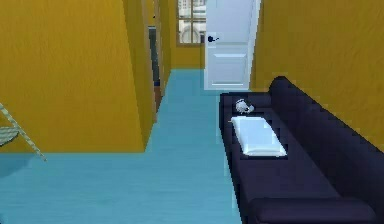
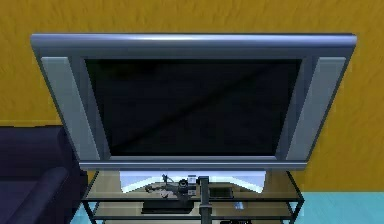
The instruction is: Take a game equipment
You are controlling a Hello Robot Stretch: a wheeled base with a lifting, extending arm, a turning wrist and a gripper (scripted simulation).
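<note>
In the arm side view my arm [image 2: 204, 205] rises as a dark bar from the bottom edge to the top of a TV stand [image 2: 285, 182]. My gripper [image 2: 165, 187] reaches left from its end, low over the stand's top, just under a big grey flat-screen TV [image 2: 192, 100]. Small dark and pale bits lie on the stand around the fingers; I cannot name them, nor tell whether the gripper holds anything. A flat dark box [image 2: 165, 208] lies on the shelf below. In the forward view a small pale rounded object [image 1: 243, 105] rests on the dark sofa [image 1: 300, 150].
A white pillow [image 1: 258, 136] lies on the sofa, which runs along the forward view's right. Teal floor [image 1: 150, 170] leads to a white door [image 1: 228, 45] between orange walls. A thin ladder-like frame [image 1: 15, 130] stands at the left edge. A dark sofa end [image 2: 35, 175] sits left of the TV stand.
</note>
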